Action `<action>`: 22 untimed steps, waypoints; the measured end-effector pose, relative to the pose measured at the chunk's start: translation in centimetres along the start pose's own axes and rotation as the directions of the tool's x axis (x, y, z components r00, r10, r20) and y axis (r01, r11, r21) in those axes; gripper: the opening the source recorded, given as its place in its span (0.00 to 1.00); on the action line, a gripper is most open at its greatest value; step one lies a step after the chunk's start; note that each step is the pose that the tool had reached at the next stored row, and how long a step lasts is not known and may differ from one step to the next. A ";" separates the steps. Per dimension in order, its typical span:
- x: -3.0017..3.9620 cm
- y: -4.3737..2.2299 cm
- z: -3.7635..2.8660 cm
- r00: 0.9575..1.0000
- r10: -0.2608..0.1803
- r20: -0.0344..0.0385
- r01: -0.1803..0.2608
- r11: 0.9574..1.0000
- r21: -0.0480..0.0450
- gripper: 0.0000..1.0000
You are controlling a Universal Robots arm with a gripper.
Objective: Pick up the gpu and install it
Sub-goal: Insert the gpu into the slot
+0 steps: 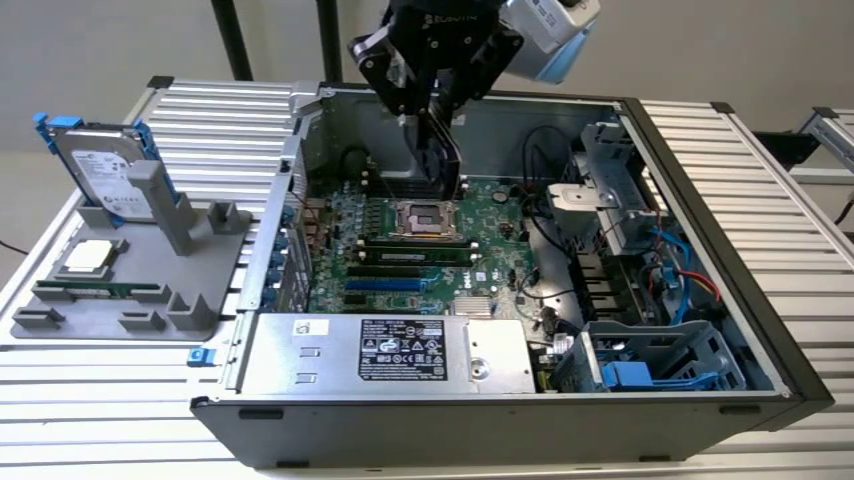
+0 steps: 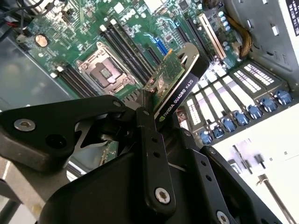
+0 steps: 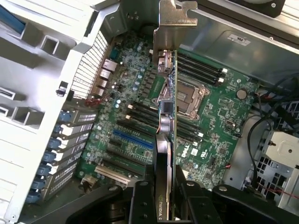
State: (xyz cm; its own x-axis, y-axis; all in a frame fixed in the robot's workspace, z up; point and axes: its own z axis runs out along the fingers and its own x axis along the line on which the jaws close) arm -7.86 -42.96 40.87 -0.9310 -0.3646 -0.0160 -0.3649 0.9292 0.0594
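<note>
My gripper is shut on the gpu, which hangs as a dark slim blade above the green motherboard inside the open computer case. In the second wrist view the gpu shows its green board and black cover, clamped at its near end between the black fingers. In the first wrist view the gpu is edge-on, with its silver bracket at the far end. It hovers over the processor socket and memory slots, apart from the board.
A blue expansion slot and black slots lie on the board near the case's rear openings. A power supply fills the case front. Cables and a drive cage sit at the exterior view's right. A grey fixture holds a hard drive.
</note>
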 end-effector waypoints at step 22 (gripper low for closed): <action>0.00 0.00 0.00 0.987 -0.158 -0.009 0.158 0.987 -0.003 0.00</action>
State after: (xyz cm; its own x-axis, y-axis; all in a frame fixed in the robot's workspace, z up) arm -7.86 -42.95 40.86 -0.8614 -0.5078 -0.0160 -0.5077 0.8595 0.0594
